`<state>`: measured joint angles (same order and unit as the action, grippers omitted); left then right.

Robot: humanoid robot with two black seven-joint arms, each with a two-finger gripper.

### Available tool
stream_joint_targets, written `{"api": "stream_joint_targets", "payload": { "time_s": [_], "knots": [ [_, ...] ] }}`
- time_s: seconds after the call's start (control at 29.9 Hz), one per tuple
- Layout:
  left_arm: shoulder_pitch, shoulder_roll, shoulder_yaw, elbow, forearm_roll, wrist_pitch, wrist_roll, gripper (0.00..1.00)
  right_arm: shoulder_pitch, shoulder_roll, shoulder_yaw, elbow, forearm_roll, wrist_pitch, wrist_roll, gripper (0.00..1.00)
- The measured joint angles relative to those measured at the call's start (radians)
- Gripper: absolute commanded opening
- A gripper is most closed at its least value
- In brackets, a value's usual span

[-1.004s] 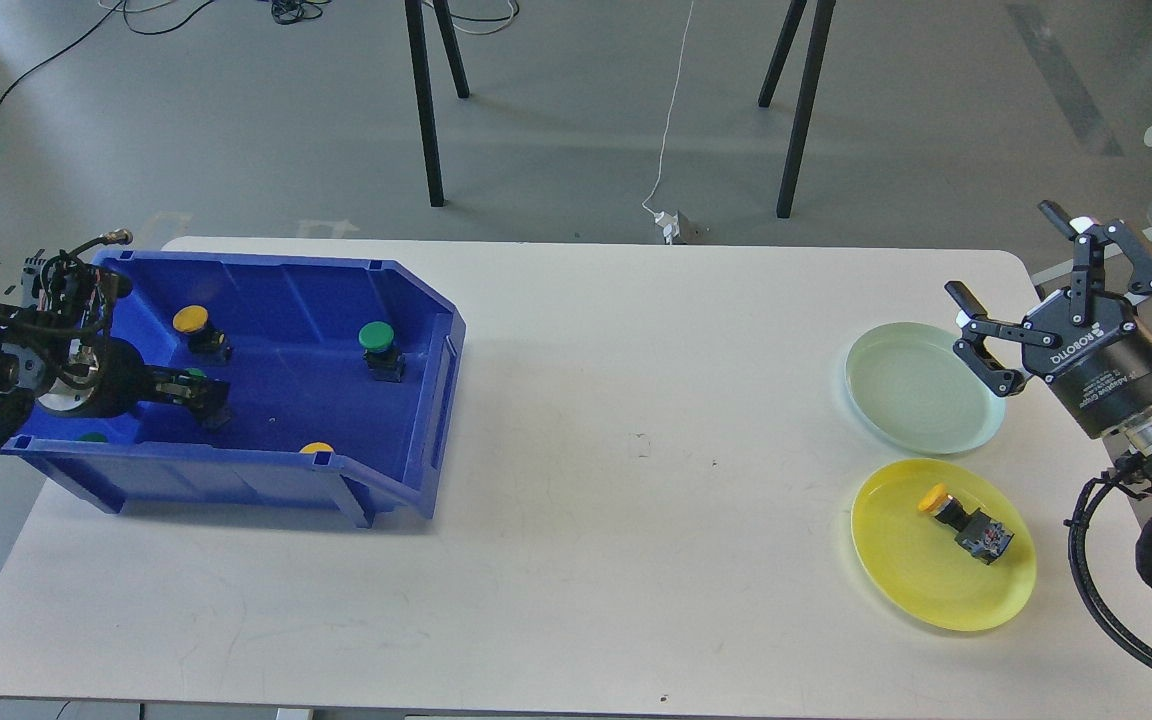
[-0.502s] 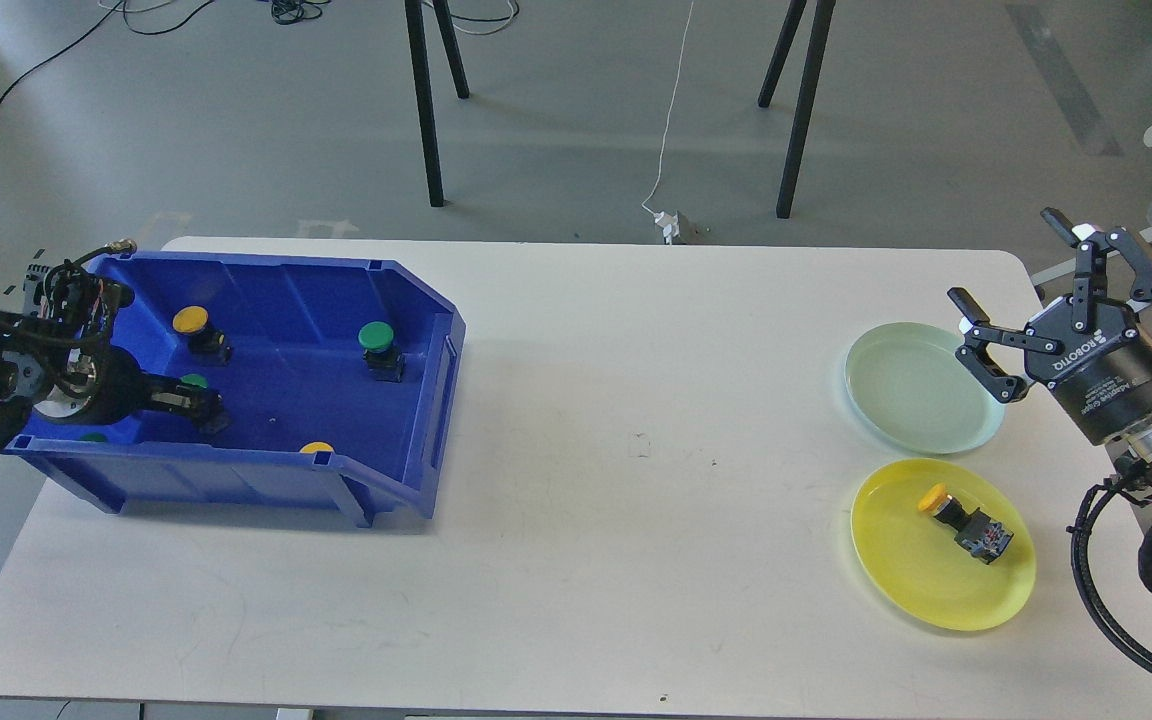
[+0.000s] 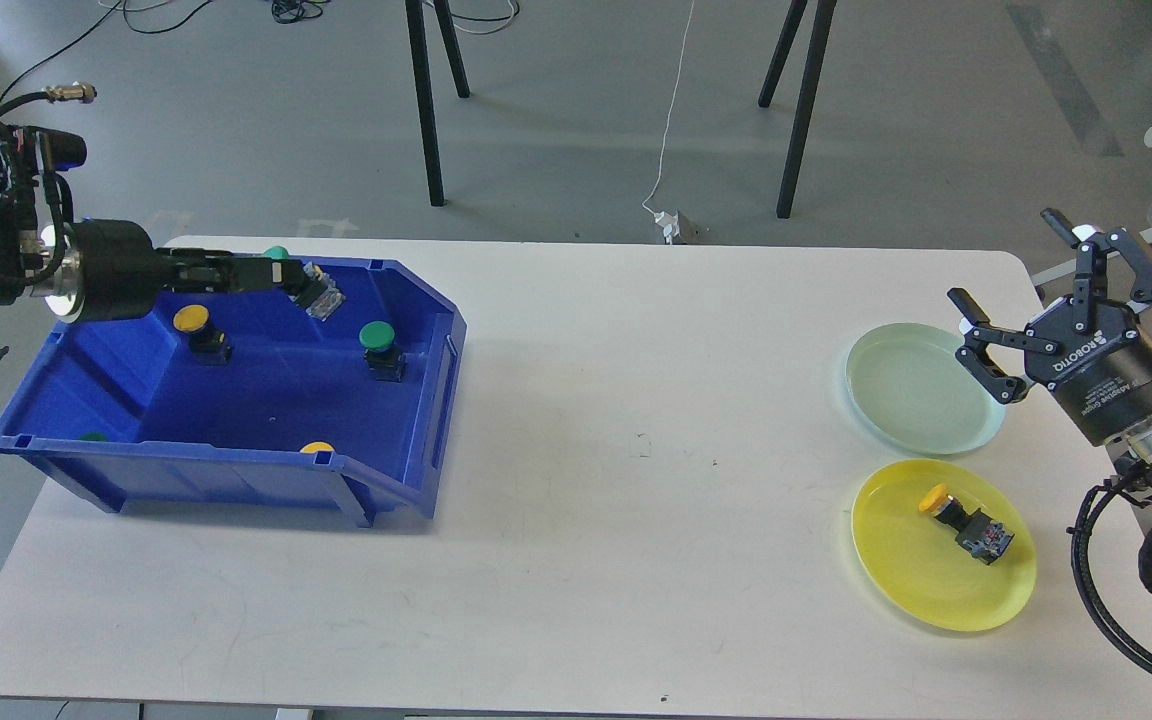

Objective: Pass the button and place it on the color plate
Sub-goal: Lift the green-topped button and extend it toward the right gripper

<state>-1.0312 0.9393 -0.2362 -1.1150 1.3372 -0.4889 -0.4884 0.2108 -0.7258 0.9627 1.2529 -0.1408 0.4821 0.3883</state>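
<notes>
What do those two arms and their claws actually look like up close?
Both are black. The right claw has two jointed metal fingers on a thick cylinder lettered ROBOTIQ, a silver ring and looping black cables behind. The left claw is slim, on a black drum with a silver rim and bundled wires.

The left gripper (image 3: 271, 275) has been raised from the floor of the blue bin (image 3: 236, 410) to above its rear rim, and a green button (image 3: 298, 278) has been lifted out, clamped between the fingers
</notes>
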Motion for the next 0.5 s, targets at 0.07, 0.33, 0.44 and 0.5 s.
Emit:
{"api": "stream_joint_targets", "payload": {
  "time_s": [0.07, 0.33, 0.44, 0.5],
  "knots": [
    [0.006, 0.001, -0.049, -0.066, -0.130, 0.000, 0.000, 0.05, -0.005, -0.006, -0.003, 0.005, -0.004, 0.001, 0.000, 0.98],
    [0.011, -0.230, -0.084, -0.145, -0.477, 0.000, 0.000, 0.05, -0.051, -0.097, -0.013, 0.200, -0.015, 0.003, -0.005, 0.98],
    [0.027, -0.370, -0.079, -0.054, -0.491, 0.000, 0.000, 0.05, -0.055, -0.103, -0.026, 0.265, -0.015, 0.004, -0.012, 0.98],
    [0.036, -0.435, -0.080, -0.005, -0.495, 0.000, 0.000, 0.05, -0.049, -0.089, -0.059, 0.279, -0.015, 0.005, -0.022, 0.98]
  ]
}}
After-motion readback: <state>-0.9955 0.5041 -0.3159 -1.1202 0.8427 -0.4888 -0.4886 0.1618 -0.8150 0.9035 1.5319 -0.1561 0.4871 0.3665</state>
